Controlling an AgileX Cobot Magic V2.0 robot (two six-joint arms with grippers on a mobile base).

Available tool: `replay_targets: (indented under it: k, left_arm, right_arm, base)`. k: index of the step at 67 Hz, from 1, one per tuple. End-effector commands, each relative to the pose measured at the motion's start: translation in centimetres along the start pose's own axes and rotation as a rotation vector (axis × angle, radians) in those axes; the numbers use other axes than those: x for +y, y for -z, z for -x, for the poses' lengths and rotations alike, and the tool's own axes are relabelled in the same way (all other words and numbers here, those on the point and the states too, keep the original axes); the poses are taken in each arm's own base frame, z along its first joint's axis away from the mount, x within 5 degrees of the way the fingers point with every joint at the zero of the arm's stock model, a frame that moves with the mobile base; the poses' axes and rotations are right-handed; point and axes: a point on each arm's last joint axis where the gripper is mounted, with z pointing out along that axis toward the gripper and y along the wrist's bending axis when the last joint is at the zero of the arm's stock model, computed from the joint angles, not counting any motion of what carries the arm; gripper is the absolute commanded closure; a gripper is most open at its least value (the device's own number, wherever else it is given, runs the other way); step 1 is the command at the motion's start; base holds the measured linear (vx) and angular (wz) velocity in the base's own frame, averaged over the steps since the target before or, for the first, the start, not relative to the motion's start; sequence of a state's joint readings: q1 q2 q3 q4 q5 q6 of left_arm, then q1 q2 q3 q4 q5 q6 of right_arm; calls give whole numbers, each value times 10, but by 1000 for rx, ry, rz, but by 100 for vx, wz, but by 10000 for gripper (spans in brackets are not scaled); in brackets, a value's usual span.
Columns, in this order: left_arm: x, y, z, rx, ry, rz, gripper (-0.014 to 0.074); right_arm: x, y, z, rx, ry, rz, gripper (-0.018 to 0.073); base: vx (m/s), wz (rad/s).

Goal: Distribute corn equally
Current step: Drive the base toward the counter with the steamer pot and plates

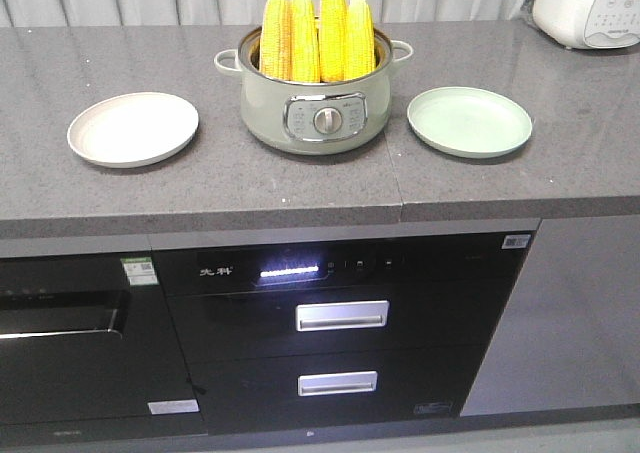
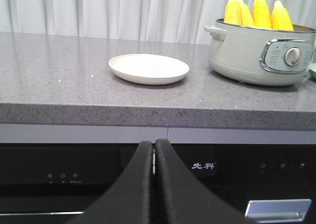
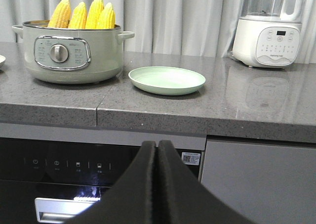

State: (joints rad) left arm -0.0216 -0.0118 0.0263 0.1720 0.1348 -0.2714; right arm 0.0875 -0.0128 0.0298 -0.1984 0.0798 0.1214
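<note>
Closest to each wrist camera, the left gripper (image 2: 154, 144) and right gripper (image 3: 157, 145) show black padded jaws pressed together with nothing between them. Both are held level, a little higher than the bench top: a waiting pose, I judge, with no reach begun. Beyond them runs the black glass appliance front (image 1: 340, 273) with two silver drawer handles (image 1: 342, 316). Above it, the grey speckled stone bench (image 1: 300, 188) carries one round cream plate (image 1: 132, 128) on the left and one round pale green plate (image 1: 469, 121) on the right. Both are bare and flank the single pale green electric pot (image 1: 316, 113), likely so each arm serves its own side. Four bright yellow corn cobs (image 1: 315, 33) stand upright in the pot, points up, packed side by side, leaving their tips free to grip. Four cobs and two plates suggests two apiece; none is on a plate yet. Farthest back on the right sits one white blender (image 3: 269, 36).
</note>
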Motion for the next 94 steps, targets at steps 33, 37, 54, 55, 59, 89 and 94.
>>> replay_targets:
  k: [33, 37, 54, 55, 59, 89, 94]
  left_arm:
    - [-1, 0, -3, -62, 4, -15, 602]
    - [-1, 0, -3, -62, 4, -15, 602]
    - [-1, 0, -3, -62, 4, -15, 602]
    - [-1, 0, -3, -62, 4, -15, 602]
    - [-1, 0, -3, -62, 4, -15, 602]
    - [-1, 0, -3, -62, 4, -15, 602]
    - [-1, 0, -3, -62, 4, -15, 602]
  right_arm:
    - [1, 0, 2, -58, 8, 4, 561]
    - [1, 0, 2, -58, 8, 4, 561]
    - [1, 0, 2, -58, 8, 4, 561]
    - [1, 0, 2, -58, 8, 4, 561]
    - [1, 0, 2, -58, 8, 4, 561]
    - [1, 0, 2, -58, 8, 4, 561]
    - [1, 0, 2, -58, 8, 4, 561]
  base:
    - [16, -1]
    - [14, 1]
    - [14, 2]
    - [13, 3]
    - [13, 3]
    - [11, 3]
    - [9, 2]
